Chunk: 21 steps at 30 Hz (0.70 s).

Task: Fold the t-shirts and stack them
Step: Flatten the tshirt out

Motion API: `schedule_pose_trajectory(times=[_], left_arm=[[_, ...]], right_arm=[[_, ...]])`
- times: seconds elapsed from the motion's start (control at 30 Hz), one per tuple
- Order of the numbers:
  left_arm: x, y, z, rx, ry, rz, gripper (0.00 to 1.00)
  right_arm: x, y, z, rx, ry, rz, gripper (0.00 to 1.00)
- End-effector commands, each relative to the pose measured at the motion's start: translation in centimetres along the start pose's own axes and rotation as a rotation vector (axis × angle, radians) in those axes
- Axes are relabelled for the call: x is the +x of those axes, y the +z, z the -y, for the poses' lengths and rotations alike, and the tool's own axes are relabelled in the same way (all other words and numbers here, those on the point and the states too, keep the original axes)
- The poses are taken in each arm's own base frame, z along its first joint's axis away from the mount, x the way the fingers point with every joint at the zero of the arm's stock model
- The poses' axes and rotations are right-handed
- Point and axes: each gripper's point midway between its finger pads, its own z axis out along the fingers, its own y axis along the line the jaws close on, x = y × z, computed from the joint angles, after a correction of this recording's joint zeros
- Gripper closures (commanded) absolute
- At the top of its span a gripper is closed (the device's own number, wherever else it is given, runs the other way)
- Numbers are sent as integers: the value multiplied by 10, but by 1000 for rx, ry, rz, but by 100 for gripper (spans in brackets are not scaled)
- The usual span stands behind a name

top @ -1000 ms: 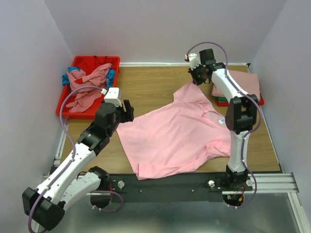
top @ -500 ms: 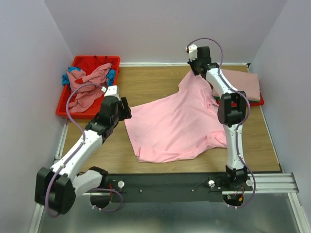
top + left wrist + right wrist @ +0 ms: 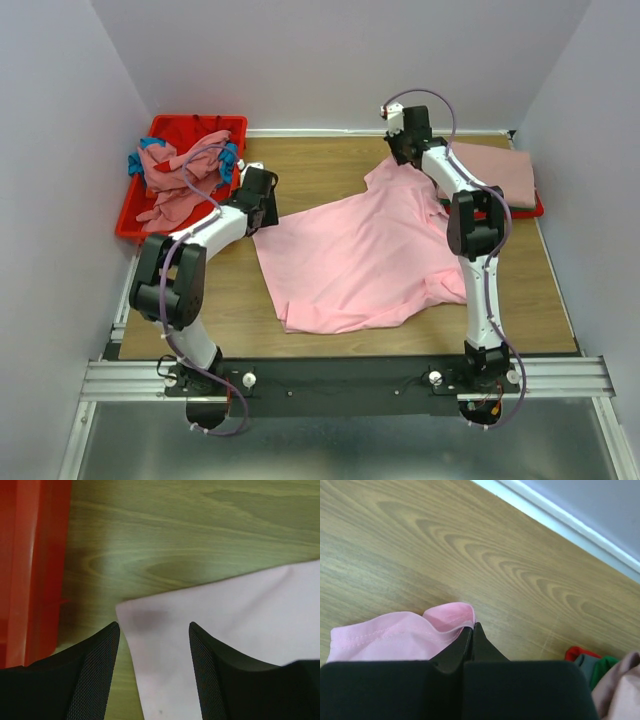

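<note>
Right hand [image 3: 471, 629] clamps the pink t-shirt [image 3: 360, 255] edge. Left hand [image 3: 154, 630] gapes empty over its corner. Right arm [image 3: 470, 215] partly hides the folded stack [image 3: 508, 168].

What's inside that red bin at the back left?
A crumpled dusty rose t-shirt fills the red bin, with teal cloth peeking out beside it. Anything beneath them is covered.

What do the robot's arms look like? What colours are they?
The left arm and right arm are white tubes with chunky black joints. A thin purple cable loops out near each wrist. The fingers are black, with bumpy mesh-like pads.
</note>
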Motion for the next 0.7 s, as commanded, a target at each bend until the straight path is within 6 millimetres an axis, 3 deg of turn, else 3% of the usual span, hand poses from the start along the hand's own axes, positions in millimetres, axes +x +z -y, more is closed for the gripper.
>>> schedule_pose_trajectory(times=[0.0,0.27,0.43,0.57,0.6,0.67], left_arm=[[1,15,-22,-140,-5,-6,35],[13,32,-25,-165,3,-40,35],[21,38,-19,-117,9,-63,44],[28,42,-13,-84,21,-93,68],[27,41,-11,-70,19,-91,78],[21,33,-7,-45,9,-70,87]], right_arm=[[-10,-8,5,-14,37,41,100],[-1,-6,1,-29,47,25,99],[5,-6,1,-35,50,15,99],[6,-9,1,-38,55,12,100],[6,-11,2,-39,56,14,100],[10,-13,1,-42,56,6,100]])
